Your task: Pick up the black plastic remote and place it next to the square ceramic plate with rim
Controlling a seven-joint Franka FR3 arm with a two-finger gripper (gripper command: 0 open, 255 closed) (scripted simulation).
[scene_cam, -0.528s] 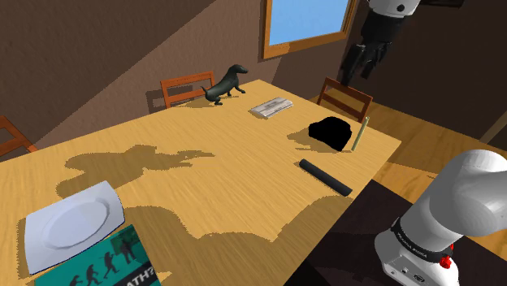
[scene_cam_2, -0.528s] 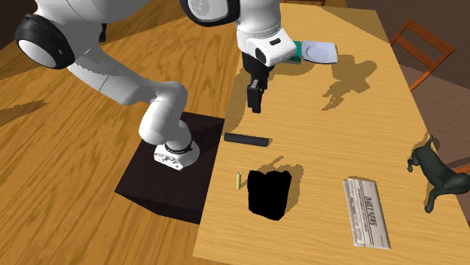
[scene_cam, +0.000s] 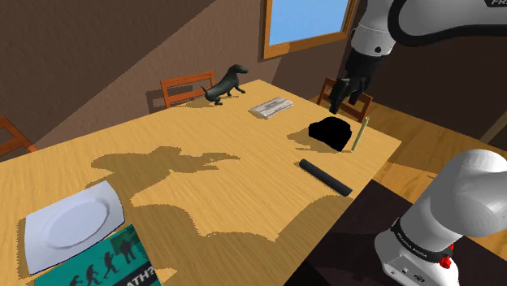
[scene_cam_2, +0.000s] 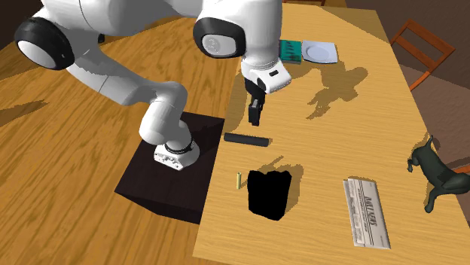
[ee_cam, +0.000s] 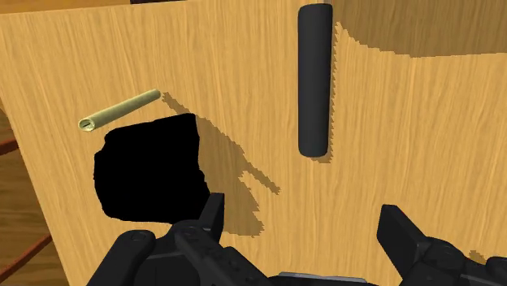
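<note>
Franka arm on its black box stand [scene_cam_2: 173,169] at the long edge of a wooden table [scene_cam_2: 361,128]. The all-black gripper [ee_cam: 305,223] hangs above the table with its fingers [ee_cam: 213,213] set wide apart and nothing between them; the second exterior view places it over the edge nearest the stand [scene_cam_2: 254,113], and the shoulder view shows it raised clear of the wood [scene_cam: 345,91]. Nearest the fingers lies the black remote [ee_cam: 314,81] – a slim dark bar, flat on the table, ahead of the open fingers and untouched by them (it runs roughly perpendicular to the table edge beside the stand [scene_cam_2: 247,139]). Beside the remote, apart from it, sits a pure-black lump [ee_cam: 150,166] of irregular outline, and just beyond that a thin olive tube [ee_cam: 120,110] rests close to the table edge. Farther across the surface a folded newspaper [scene_cam_2: 367,212] lies flat, with a dark dog figurine [scene_cam_2: 437,173] standing near the opposite edge. At the far end of the table – well apart from the remote – is the white square plate [scene_cam_2: 320,51] with a raised rim, and just beside it a green-covered book [scene_cam_2: 290,51]; contact between the two cannot be judged. Wooden chairs [scene_cam: 187,88] stand beyond the table, below a window [scene_cam: 309,24].
</note>
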